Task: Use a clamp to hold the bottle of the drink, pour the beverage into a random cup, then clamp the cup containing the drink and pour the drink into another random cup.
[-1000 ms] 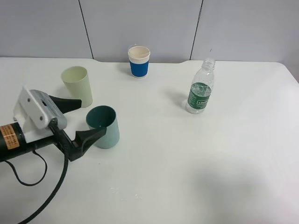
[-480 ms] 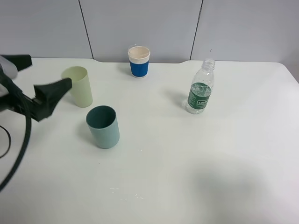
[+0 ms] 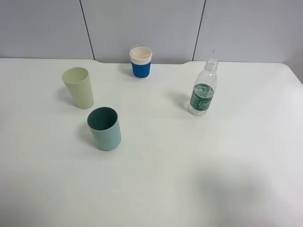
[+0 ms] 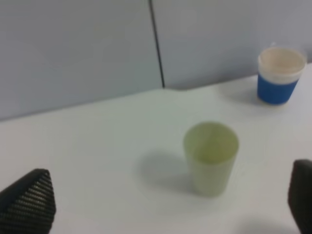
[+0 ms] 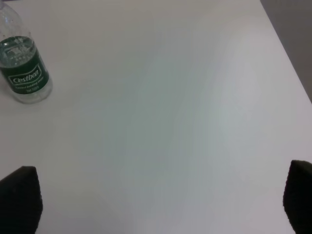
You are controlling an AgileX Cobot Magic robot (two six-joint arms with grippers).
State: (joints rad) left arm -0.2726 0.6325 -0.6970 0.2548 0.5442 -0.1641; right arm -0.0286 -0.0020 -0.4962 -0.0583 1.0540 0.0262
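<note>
The clear bottle [image 3: 203, 89] with a green label stands capless at the right of the table and also shows in the right wrist view as the bottle [image 5: 24, 68]. The teal cup [image 3: 105, 128] stands front left, its inside dark; I cannot tell whether beverage is in it. Behind it is the pale yellow-green cup [image 3: 79, 88]. Neither arm shows in the exterior view. My left gripper [image 4: 165, 200] is open, facing the pale cup [image 4: 211, 158] from some distance. My right gripper [image 5: 158, 197] is open over bare table, well away from the bottle.
A blue paper cup [image 3: 140, 62] with a white rim stands at the back by the grey wall panels and shows in the left wrist view too, as the blue cup [image 4: 279, 75]. The white table [image 3: 189, 179] ends at the right [image 5: 287, 53].
The left arm, which stood open beside the teal cup a second ago, has drawn back to the left and left the exterior view. Cups and bottle have not moved.
</note>
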